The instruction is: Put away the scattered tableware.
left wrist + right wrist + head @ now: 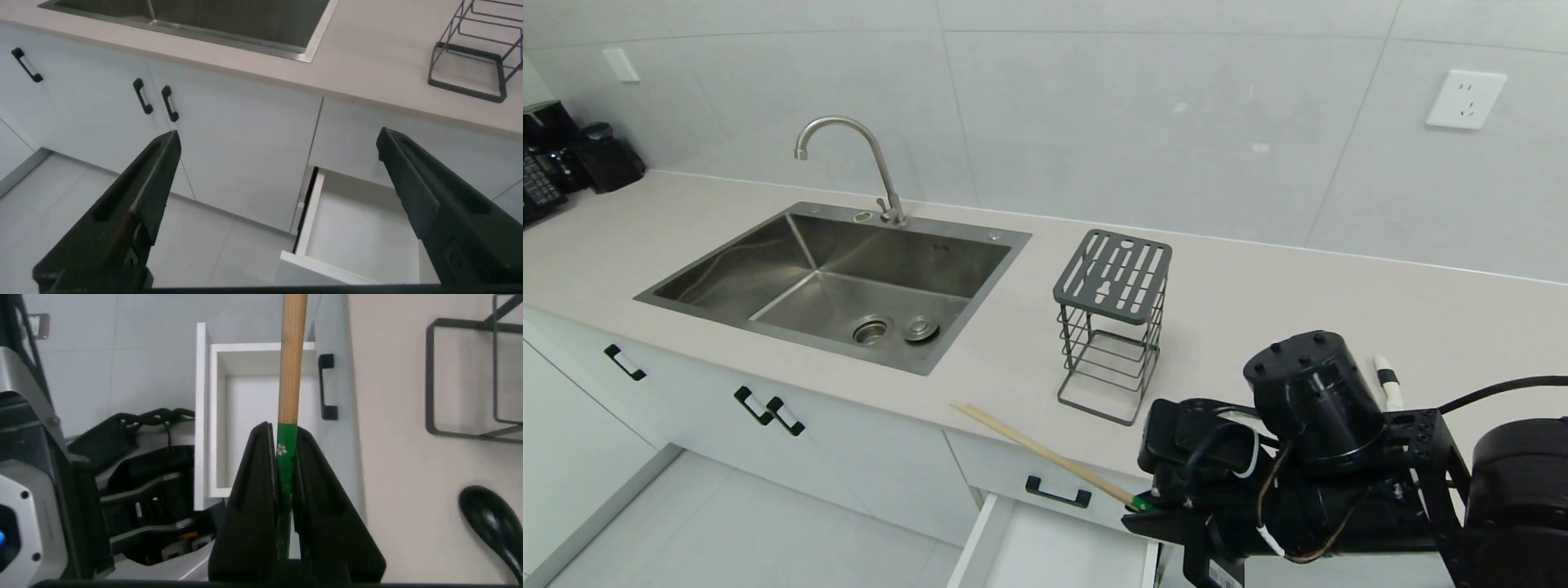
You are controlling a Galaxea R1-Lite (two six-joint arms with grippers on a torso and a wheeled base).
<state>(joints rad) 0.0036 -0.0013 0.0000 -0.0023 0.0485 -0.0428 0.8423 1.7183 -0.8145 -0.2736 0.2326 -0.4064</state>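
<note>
The right end effector [283,437] pinches the pale wooden chopsticks with green-painted ends [292,351] by the green end, above the open white drawer [206,416] under the beige tabletop [1258,310]. They are best lowered level and lengthwise before release, or they may tip out. The left end effector [278,143] hangs spread and empty.

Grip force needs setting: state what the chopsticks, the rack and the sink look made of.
Chopsticks: probably wood or bamboo, matte tan shafts with green painted ends.
Rack: seemingly metal wire with a slotted top plate, dark grey matte coating.
Sink: likely stainless steel, brushed silver sheen with soft reflections.
</note>
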